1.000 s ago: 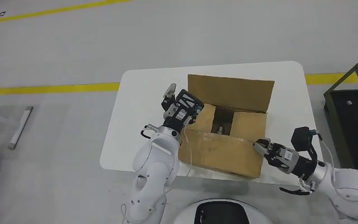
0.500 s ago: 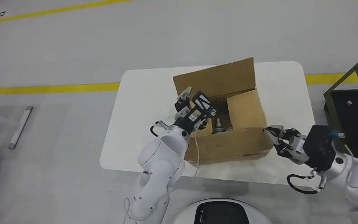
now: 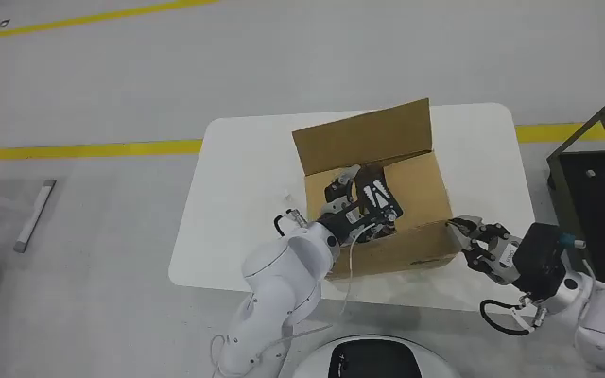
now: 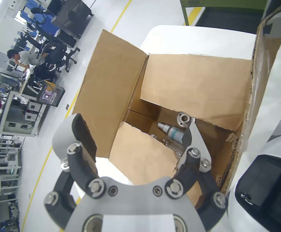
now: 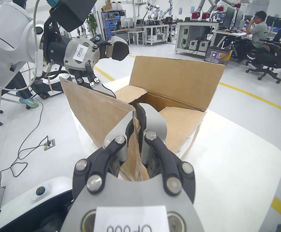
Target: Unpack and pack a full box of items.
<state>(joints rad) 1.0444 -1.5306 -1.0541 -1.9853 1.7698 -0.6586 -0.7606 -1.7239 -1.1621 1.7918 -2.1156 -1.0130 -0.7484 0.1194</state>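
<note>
Hovering mid-frame in the top view, the left gripper (image 3: 364,194) is gaping wide and empty over the open box (image 3: 416,180), which is sitting centrally on the white bench (image 3: 236,208) with a spray bottle (image 4: 173,133) lying inside. At its lower right corner the right gripper (image 3: 465,238) is clamping tight on the box's rim, so unpacking is seemingly just starting, likely calling next for the left gripper to go to the box's front flap while the right one lets go of it.

Premises: a robotics laboratory or industrial workshop. Evidence: sealed grey floor (image 3: 113,76) marked with yellow lane lines (image 3: 95,149); further robot arms (image 5: 152,11) mounted on benches; a metal-framed equipment bench (image 5: 195,45); monitors (image 5: 230,14); office chairs (image 5: 264,58); storage shelving (image 5: 110,22); a white work table (image 3: 236,189).
</note>
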